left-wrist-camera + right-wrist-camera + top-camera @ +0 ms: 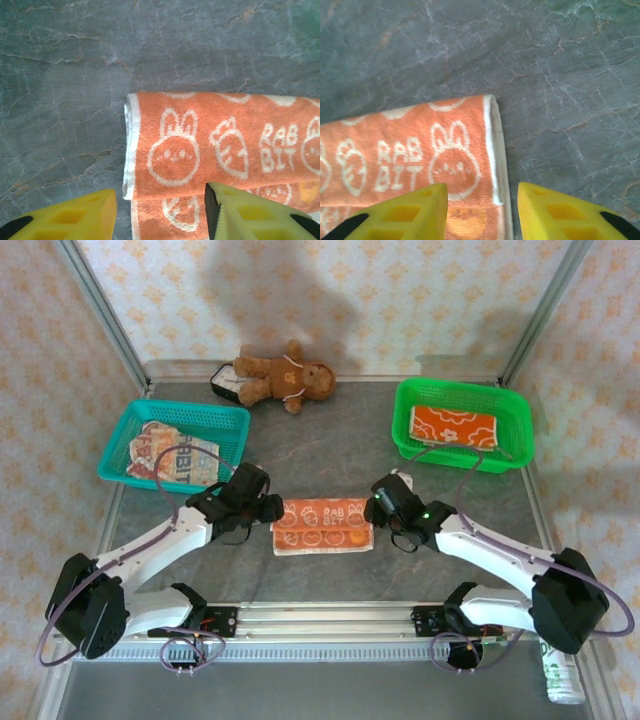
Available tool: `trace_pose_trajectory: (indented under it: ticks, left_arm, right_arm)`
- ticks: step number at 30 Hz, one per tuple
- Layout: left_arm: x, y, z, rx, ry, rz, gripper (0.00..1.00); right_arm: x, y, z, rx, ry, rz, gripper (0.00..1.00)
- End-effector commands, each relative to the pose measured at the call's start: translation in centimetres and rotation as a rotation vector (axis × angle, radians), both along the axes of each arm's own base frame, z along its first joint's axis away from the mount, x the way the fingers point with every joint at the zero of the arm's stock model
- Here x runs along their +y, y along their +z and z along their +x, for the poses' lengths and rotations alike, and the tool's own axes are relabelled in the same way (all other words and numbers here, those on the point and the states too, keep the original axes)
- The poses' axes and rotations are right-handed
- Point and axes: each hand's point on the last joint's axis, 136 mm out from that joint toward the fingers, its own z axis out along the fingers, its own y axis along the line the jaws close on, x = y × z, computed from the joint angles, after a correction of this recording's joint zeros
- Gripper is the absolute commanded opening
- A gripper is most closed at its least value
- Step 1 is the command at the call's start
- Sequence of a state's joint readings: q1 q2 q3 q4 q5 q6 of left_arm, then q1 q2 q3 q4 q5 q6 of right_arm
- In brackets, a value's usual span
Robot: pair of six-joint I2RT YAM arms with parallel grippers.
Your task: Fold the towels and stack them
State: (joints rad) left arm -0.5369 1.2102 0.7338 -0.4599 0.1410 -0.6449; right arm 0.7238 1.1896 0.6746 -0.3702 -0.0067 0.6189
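We've the rabbit towel [323,525] lying long axis L-R btwn left gripper [159,192] & right gripper [481,189], each part-open over an end, holding nothing.

I am operating in a robot test cell. Wallpapered panels [400,290] and metal posts [105,315] are enclosing its table [350,440].

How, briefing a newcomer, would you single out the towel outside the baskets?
Find the grey table, then its front middle. The folded towel lies there. Unlike the lettered towel in the teal basket and flowered towel in the green basket, it shows white rabbits.
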Motion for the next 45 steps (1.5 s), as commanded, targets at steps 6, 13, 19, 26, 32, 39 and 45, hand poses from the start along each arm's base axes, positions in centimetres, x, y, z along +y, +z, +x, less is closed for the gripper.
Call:
trace_pose_trajectory:
  ticks: [6,13,19,26,32,39,45]
  left_arm:
    - [0.3,-4.2,0.2,0.125,0.033,0.080,0.35]
    - [0.5,-5.5,0.0,0.149,0.024,0.103,0.31]
    - [0.5,-6.3,-0.3,0.163,0.019,0.107,0.26]
    - [0.2,-6.6,-0.6,0.176,0.026,0.079,0.15]
    - [0.3,-4.8,-0.7,0.159,0.044,0.057,0.00]
    - [0.9,-2.3,-1.8,0.179,0.073,0.057,0.00]
    - [0.9,-0.4,-3.0,0.174,0.083,0.026,0.00]
  right_arm:
    - [0.2,-3.0,0.3,0.102,-0.037,-0.071,0.31]
    - [0.9,-4.5,0.3,0.133,-0.029,-0.054,0.31]
    - [1.5,-5.1,0.4,0.152,-0.015,-0.041,0.30]
    - [1.7,-5.5,0.2,0.165,-0.013,-0.036,0.17]
    - [0.9,-3.8,0.3,0.135,-0.025,-0.052,0.00]
    - [0.0,-1.2,-0.4,0.121,-0.017,-0.073,0.00]
    - [-0.5,0.1,-1.7,0.135,0.002,-0.056,0.00]
